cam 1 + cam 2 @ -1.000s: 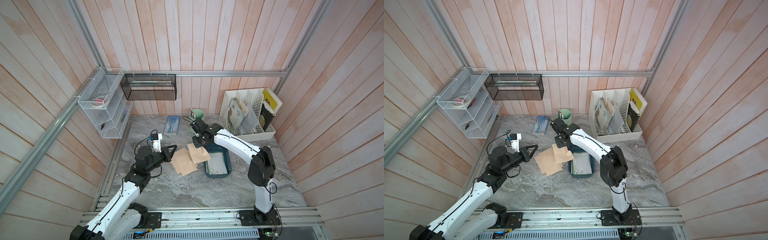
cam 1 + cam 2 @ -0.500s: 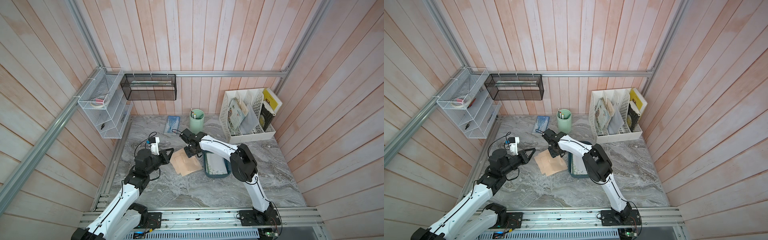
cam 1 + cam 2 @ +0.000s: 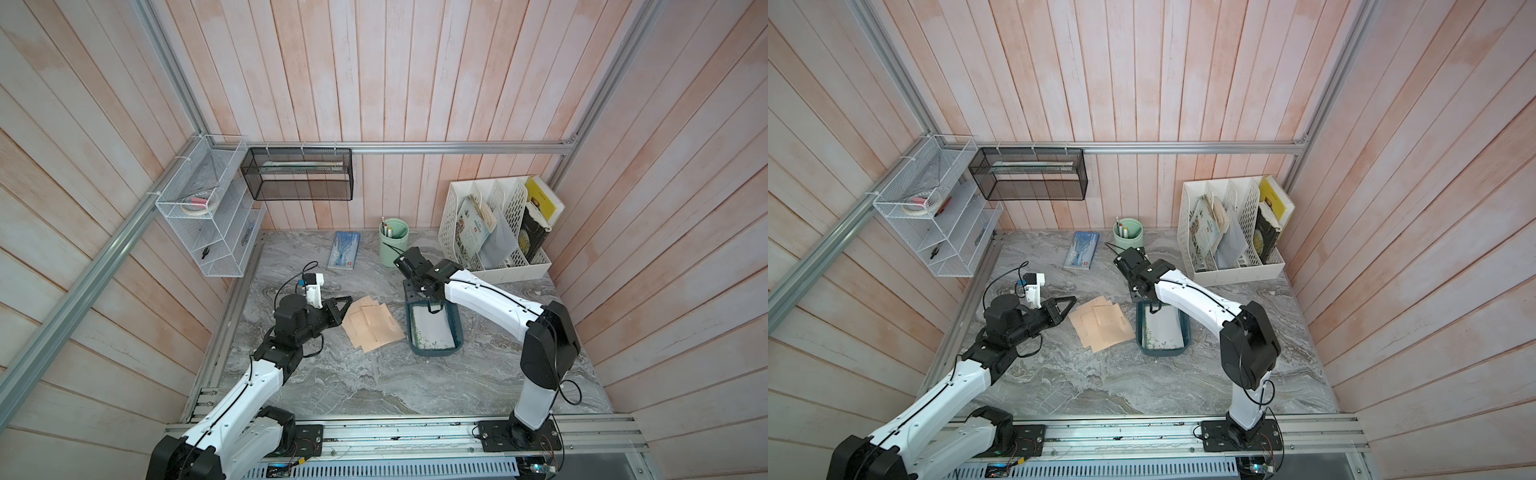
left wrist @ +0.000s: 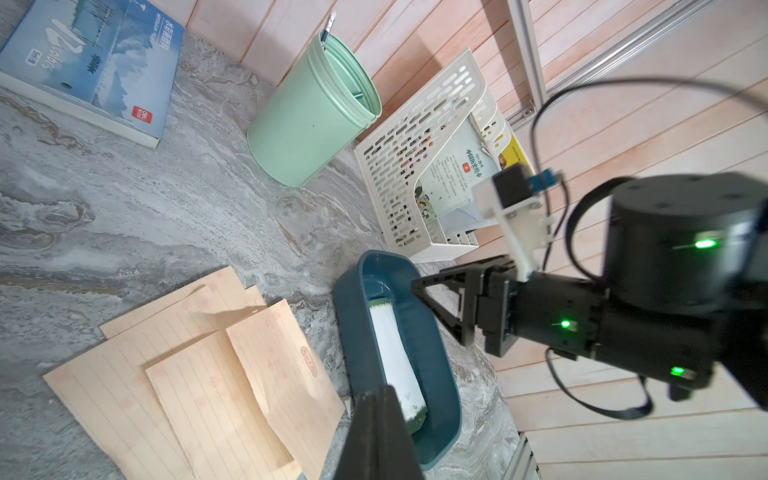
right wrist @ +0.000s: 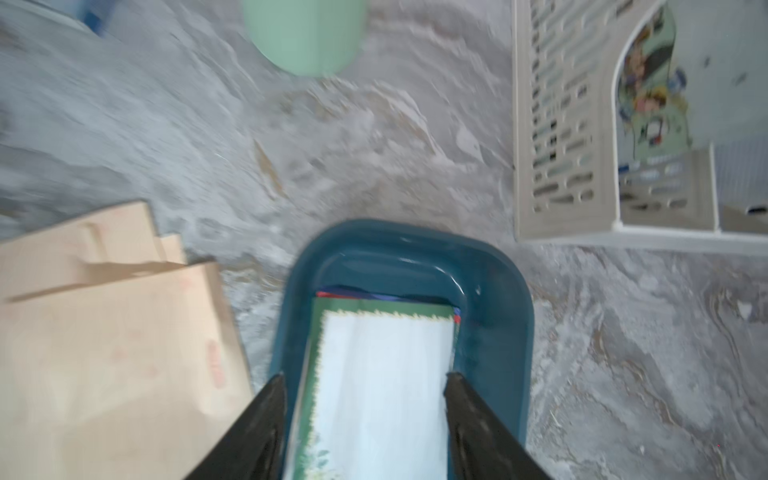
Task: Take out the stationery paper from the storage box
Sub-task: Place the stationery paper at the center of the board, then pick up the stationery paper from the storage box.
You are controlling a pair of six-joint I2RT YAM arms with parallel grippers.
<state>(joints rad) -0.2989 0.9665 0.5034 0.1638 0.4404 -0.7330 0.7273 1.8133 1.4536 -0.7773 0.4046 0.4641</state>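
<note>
The right arm stretches over the far end of the storage box, and the right gripper points down with its jaws apart. White green-bordered sheets lie inside the box. Tan stationery paper lies on the table just left of it, beside the closed left gripper.

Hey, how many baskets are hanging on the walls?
2: a white wire rack on the side wall at the robot's left, and a black mesh basket on the back wall beside it.
</note>
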